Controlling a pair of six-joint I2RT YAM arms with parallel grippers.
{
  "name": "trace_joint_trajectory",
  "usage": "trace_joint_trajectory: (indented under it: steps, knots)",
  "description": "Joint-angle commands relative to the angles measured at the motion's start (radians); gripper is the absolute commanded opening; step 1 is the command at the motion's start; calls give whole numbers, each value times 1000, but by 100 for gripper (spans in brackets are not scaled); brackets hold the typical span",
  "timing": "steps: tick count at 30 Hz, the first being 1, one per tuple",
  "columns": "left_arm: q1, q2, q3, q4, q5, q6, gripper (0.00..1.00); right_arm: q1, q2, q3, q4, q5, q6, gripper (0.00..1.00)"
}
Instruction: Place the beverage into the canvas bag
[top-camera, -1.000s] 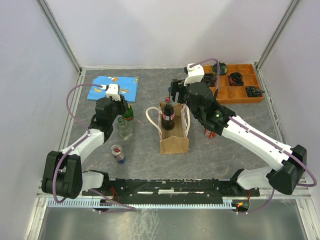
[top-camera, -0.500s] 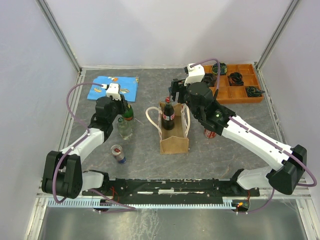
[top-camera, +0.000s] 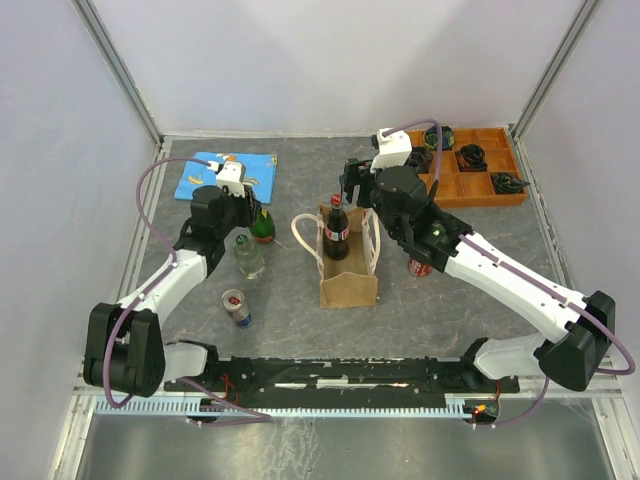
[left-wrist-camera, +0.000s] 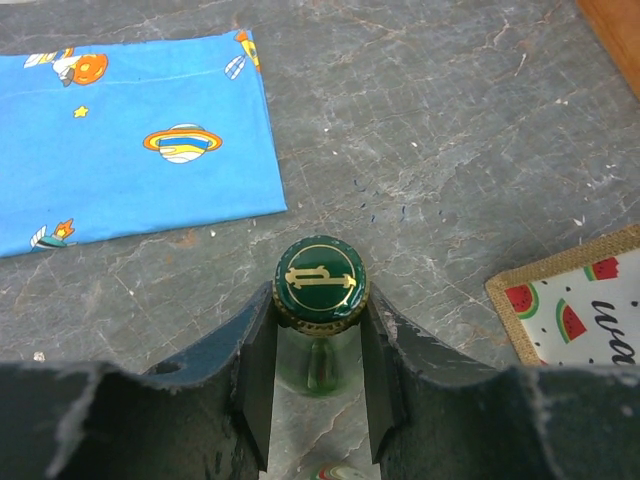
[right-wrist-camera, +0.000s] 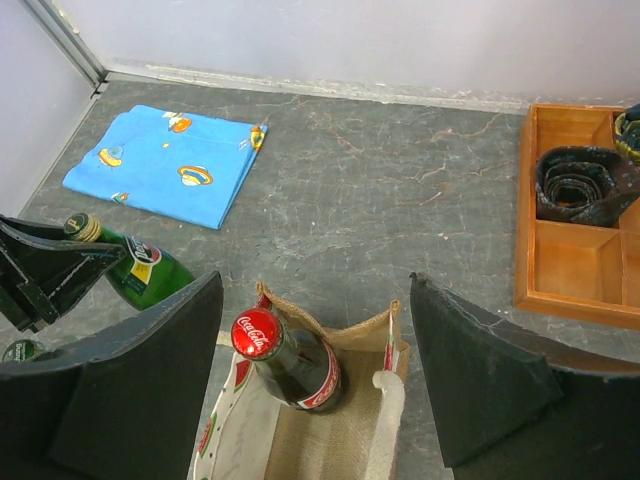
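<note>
The left claw (left-wrist-camera: 320, 325) pinches the green bottle (left-wrist-camera: 320, 283), so lift it straight, then move slowly over the canvas bag (top-camera: 348, 283).

Layout, top view: the canvas bag (top-camera: 348, 278) is set mouth up near the middle of the table (top-camera: 300, 180). A cola bottle (top-camera: 337, 235) is stood inside its far end. The right gripper (top-camera: 352, 185) is held above and just behind that bottle, jaws spread to either side. A can (top-camera: 420, 265) is found just right of the bag, partly under the right arm. The compartment tray (top-camera: 480, 200) is placed at the far right, a cloth (top-camera: 200, 182) at the far left. Left of the bag, a capped bottle (left-wrist-camera: 320, 280) is clamped at the neck by the left gripper (left-wrist-camera: 318, 330), tilted. A plain bottle (top-camera: 248, 257) is stood just before it, a second can (top-camera: 237, 307) nearer still
</note>
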Motion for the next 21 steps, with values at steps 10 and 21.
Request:
trace_joint_trajectory:
  steps: [10, 21]
  knots:
    - [-13, -91, 187, 112, 130, -14, 3, 5, -39, -7, 39, 23, 12, 83]
    - [-53, -103, 406, -26, 252, -84, 3, 6, -54, -11, 40, 37, 0, 99]
